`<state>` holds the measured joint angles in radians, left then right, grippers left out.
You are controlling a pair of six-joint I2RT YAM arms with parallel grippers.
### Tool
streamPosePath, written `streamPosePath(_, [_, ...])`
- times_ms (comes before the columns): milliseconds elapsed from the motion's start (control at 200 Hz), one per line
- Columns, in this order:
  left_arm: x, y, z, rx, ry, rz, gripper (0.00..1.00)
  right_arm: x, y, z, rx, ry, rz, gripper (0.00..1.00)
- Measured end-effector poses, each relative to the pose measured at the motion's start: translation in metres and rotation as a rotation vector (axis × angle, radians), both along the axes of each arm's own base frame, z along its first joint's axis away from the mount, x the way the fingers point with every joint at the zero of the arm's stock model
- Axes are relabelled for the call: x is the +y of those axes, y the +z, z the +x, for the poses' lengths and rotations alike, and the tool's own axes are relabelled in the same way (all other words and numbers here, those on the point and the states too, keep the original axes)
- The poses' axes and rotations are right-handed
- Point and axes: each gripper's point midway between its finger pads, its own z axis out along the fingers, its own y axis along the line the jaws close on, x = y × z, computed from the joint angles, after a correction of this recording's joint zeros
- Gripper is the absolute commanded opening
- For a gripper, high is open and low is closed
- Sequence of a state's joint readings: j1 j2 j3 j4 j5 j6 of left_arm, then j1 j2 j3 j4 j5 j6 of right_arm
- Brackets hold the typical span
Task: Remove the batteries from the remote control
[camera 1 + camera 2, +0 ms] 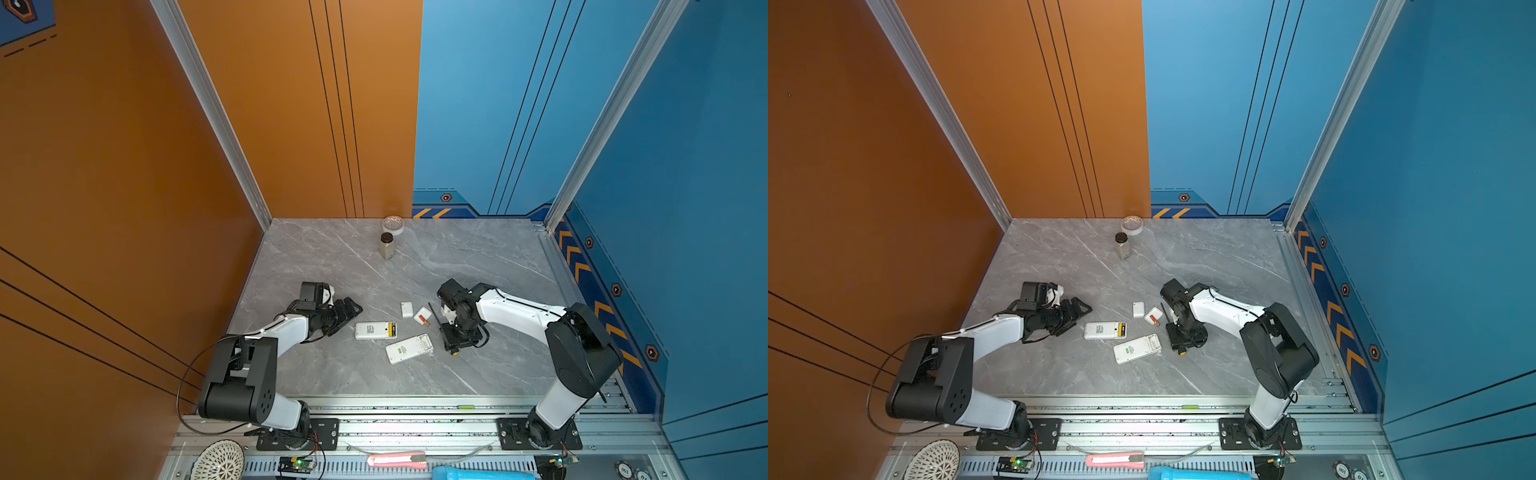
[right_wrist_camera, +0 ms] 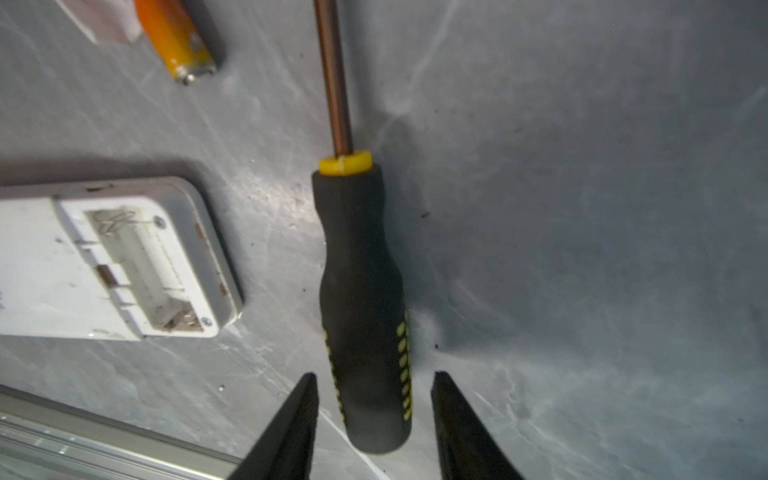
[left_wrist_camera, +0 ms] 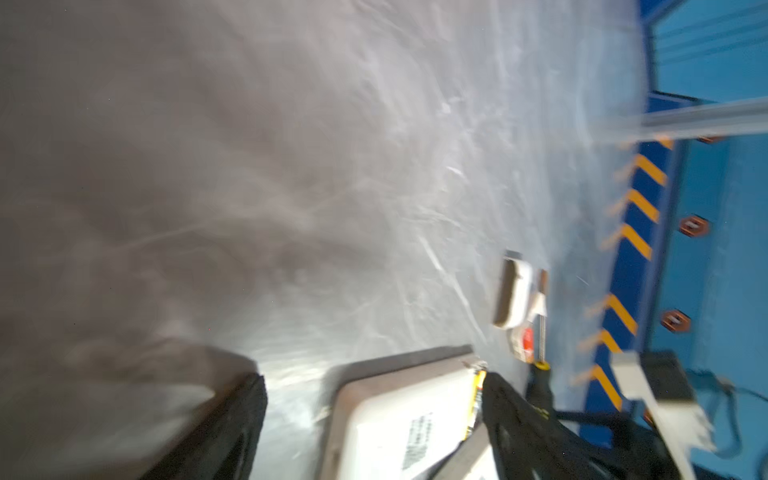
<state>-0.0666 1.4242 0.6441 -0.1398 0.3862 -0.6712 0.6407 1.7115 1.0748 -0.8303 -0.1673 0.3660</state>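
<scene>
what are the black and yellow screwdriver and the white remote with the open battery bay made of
Black-and-yellow screwdriver handle: seemingly matte rubbery plastic, no glare, yellow grip dots. Its shaft: polished metal, coppery sheen. White remote: likely hard moulded plastic, smooth, scuffed, screws at the bay corners.

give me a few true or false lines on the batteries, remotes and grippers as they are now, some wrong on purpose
1. A yellow battery sits in one remote. True.
2. The second remote also holds a battery. False: its compartment is empty.
3. The right gripper holds the orange battery. False: it lies loose near the screwdriver shaft.
4. The right gripper's jaws straddle the screwdriver handle with gaps on both sides. True.
5. The left gripper is shut. False: its jaws stand wide open.
</scene>
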Motion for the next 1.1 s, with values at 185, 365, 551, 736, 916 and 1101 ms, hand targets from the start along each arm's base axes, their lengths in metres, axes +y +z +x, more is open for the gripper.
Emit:
streamPosePath(185, [0.028,0.067,0.004,-0.044,0.123,0.156,0.98,-0.005,0.008,0.008,-0.056,0.035,-0.042,0.13])
streamPosePath(365, [-0.040,0.147,0.024,-0.199,0.028,0.038,0.98,-0.003,0.045,0.021,-0.174,0.097,-0.005,0.06])
streamPosePath(551, [-0.107,0.144,0.022,-0.151,-0.010,-0.133,0.98,0.001,0.064,0.026,-0.230,0.132,0.025,0.06])
streamPosePath(736, [-0.171,0.132,0.031,-0.108,-0.008,-0.320,0.99,0.008,0.086,0.023,-0.288,0.167,0.063,0.06])
streamPosePath(916, [-0.214,0.102,0.033,0.001,0.027,-0.435,0.91,0.030,0.103,0.017,-0.365,0.266,0.048,0.05])
streamPosePath(1101, [-0.221,0.099,0.032,0.052,0.074,-0.481,0.74,0.036,0.107,0.012,-0.433,0.346,-0.030,0.05])
